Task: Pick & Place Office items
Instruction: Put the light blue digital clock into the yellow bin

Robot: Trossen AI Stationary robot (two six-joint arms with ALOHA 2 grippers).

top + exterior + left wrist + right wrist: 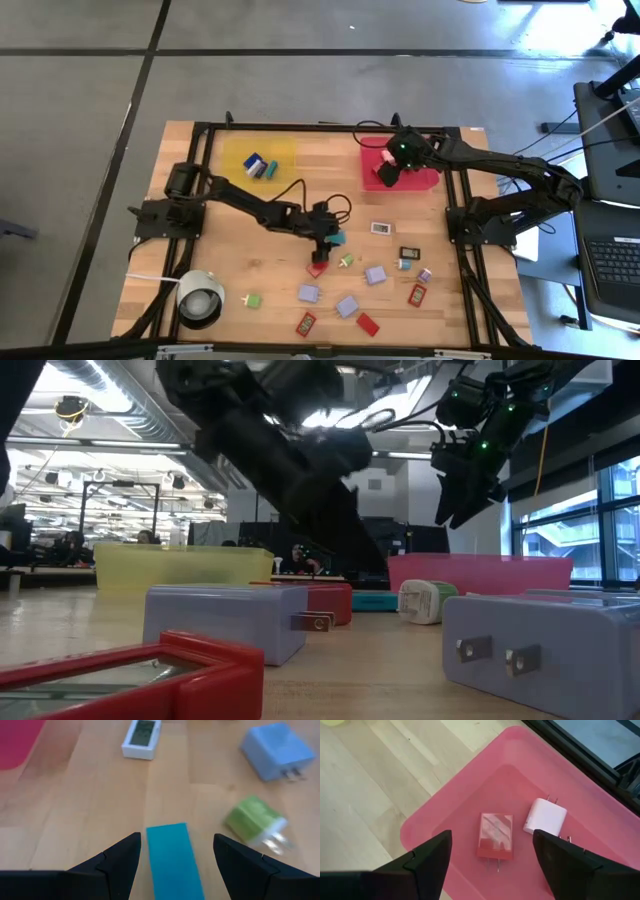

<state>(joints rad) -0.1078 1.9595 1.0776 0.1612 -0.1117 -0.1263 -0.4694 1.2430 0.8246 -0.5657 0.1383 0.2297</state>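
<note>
The office items are small plug blocks and flat pieces, scattered over the table's near right part (pixel 360 295). My left gripper (pixel 325 243) is open and low at the table's middle. Its fingers stand on either side of a flat teal block (pixel 172 860) that lies on the wood, with a gap on each side. My right gripper (pixel 388 172) is open and empty, hanging above the red tray (pixel 425 180). In that tray lie a red plug block (pixel 495 836) and a white plug block (pixel 545 816). In the low view the right gripper (pixel 465 480) is well clear of the tray.
The yellow tray (pixel 285 150) at the far left holds some blue pieces. A white cylinder (pixel 200 298) stands at the near left corner. Close to my left gripper lie a green plug (pixel 255 822), a lilac plug block (pixel 275 750) and a white display piece (pixel 142 737).
</note>
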